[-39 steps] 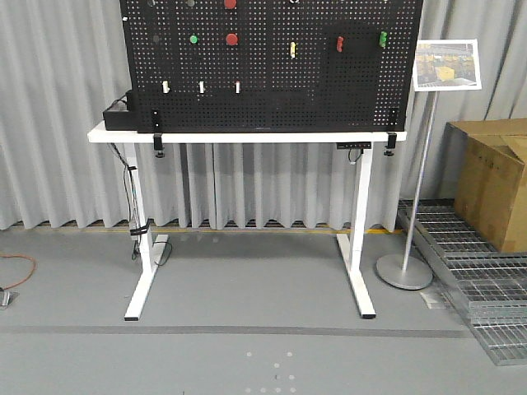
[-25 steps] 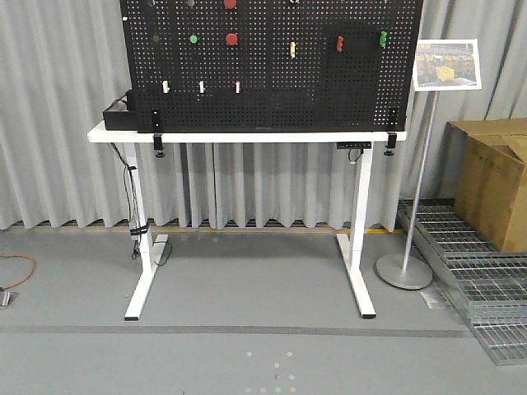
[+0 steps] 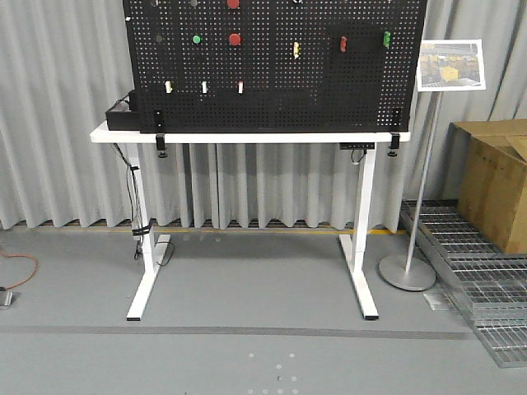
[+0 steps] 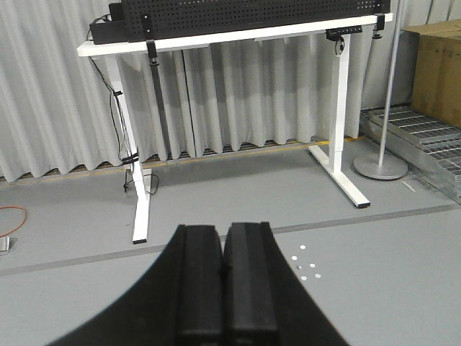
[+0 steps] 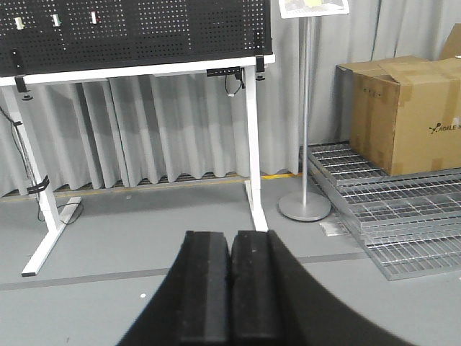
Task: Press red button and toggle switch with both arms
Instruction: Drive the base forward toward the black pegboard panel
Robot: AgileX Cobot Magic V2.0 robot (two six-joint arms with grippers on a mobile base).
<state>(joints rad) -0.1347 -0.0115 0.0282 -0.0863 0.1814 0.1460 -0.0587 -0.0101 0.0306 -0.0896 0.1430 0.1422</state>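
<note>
Approach stage, no contact made. The left gripper (image 4: 224, 241) and right gripper (image 5: 230, 244) each had their fingers pressed together on nothing. The pegboard (image 3: 272, 99) on the white table (image 3: 247, 137) stood well ahead of and above both sets of fingers. The red button (image 3: 235, 39) sat high on it, with the white toggle levers (image 3: 204, 86) just below; which lever was meant could not be told. The next move probably called for closing in on the board and raising both arms. Compared with 0.8 s earlier, the whole scene lay slightly rightward and lower in the front view, which suggests the base was moving.
</note>
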